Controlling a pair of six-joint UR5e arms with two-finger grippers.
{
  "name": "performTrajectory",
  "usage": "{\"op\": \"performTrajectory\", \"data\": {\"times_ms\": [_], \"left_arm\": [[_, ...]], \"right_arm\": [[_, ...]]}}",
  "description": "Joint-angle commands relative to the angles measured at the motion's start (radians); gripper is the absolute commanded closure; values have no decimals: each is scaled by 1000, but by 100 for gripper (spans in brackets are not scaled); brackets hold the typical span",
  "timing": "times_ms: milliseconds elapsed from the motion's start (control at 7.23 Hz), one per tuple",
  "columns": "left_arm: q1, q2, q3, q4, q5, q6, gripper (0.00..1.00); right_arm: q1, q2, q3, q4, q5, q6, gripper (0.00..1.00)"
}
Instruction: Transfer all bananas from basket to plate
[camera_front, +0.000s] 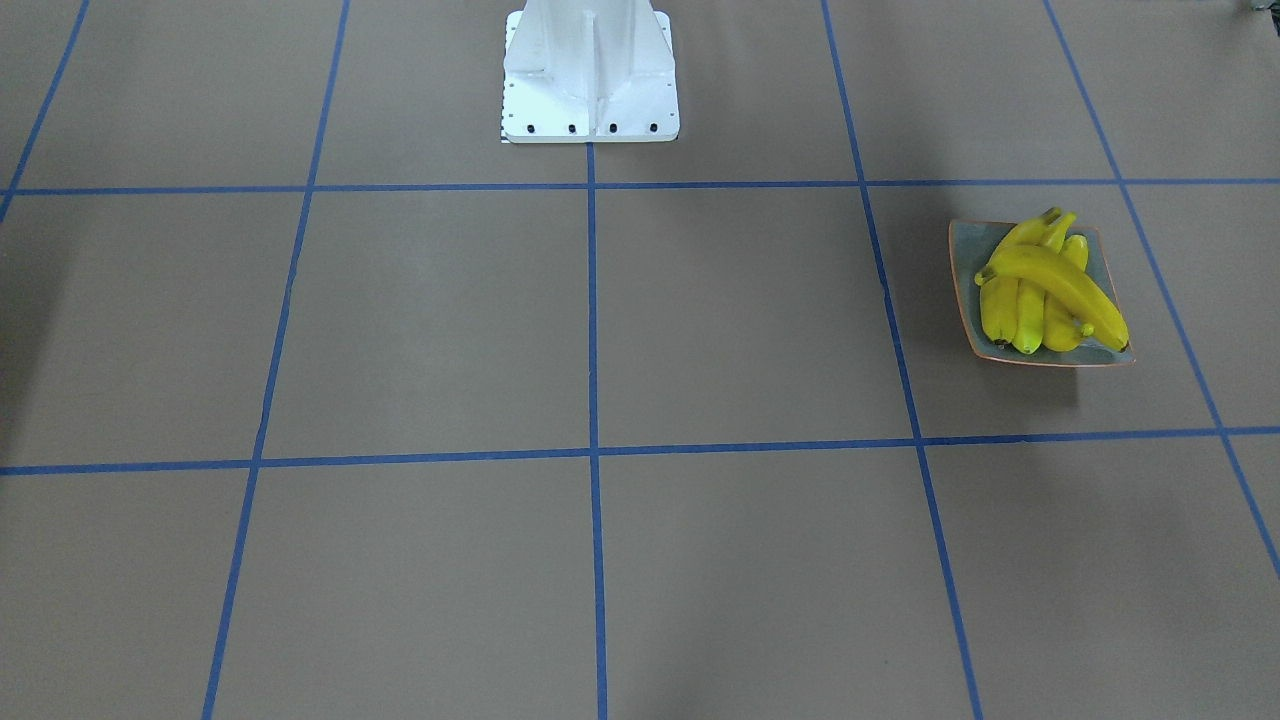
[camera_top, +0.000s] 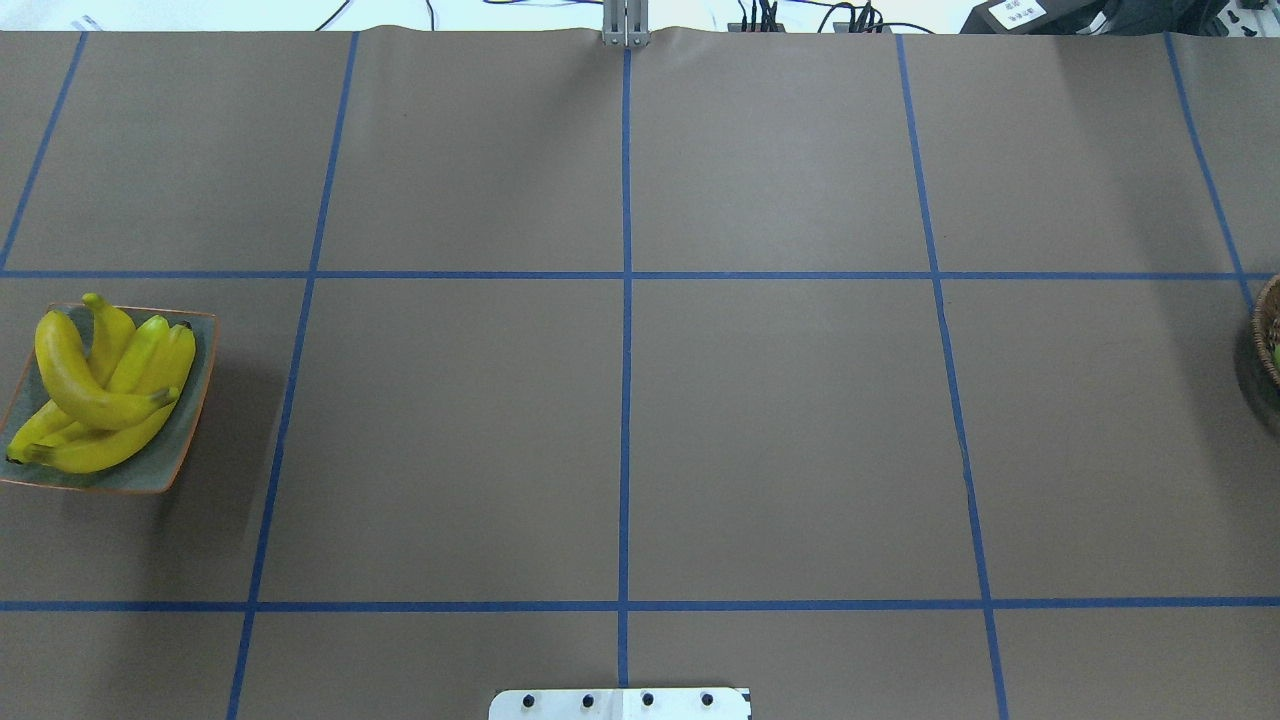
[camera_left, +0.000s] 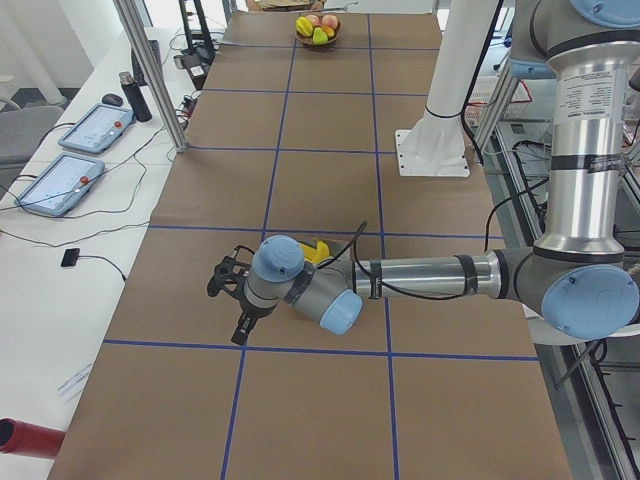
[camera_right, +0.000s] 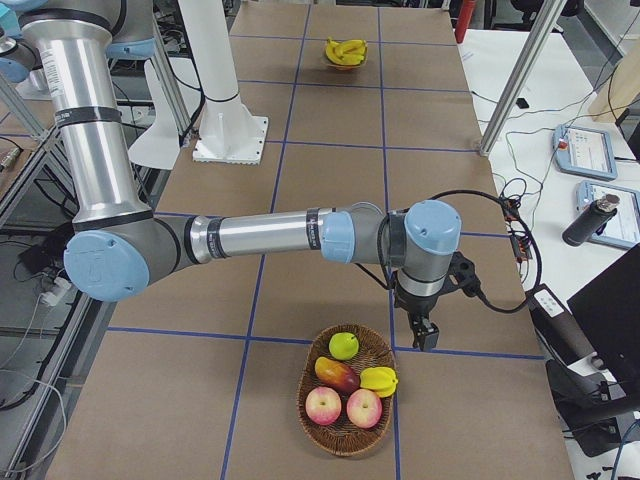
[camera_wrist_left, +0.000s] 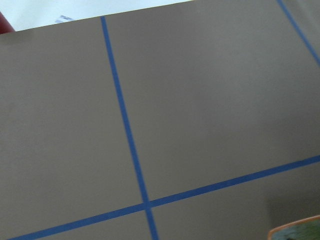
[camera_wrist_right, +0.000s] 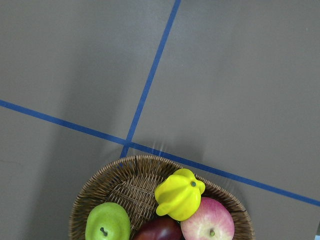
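You had the brown table (camera_top: 780, 430), taped in blue squares, in every view. The right arm (camera_right: 270, 235) reached across the middle of the right-side view, with the right gripper (camera_right: 425, 338) just above the basket (camera_right: 303, 400) of mixed fruit (camera_right: 345, 385) at the bottom. The left arm (camera_left: 420, 275) lay low at the centre of the left-side view, ending in the left gripper (camera_left: 238, 325). Both pincers were wide open. At the overhead view's left edge, the plate (camera_top: 190, 410) held all four bananas (camera_top: 90, 390), piled touching

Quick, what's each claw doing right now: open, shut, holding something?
Left claw: open, holding nothing.
Right claw: open too, holding nothing.
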Motion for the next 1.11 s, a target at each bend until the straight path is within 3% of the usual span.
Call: {"op": "performTrajectory", "data": {"times_ms": [0, 415, 691, 968], "left_arm": [[-87, -27, -22, 293, 3, 146, 0], [-85, -4, -18, 360, 0, 149, 0], [-84, 34, -119, 356, 6, 134, 0], [-84, 54, -116, 347, -4, 138, 0]], "right_arm": [[-14, -7, 13, 3, 2, 168, 0], [-98, -10, -2, 102, -1, 296, 0], [-109, -11, -7, 139, 2, 305, 0], [-109, -13, -7, 139, 2, 304, 0]]}}
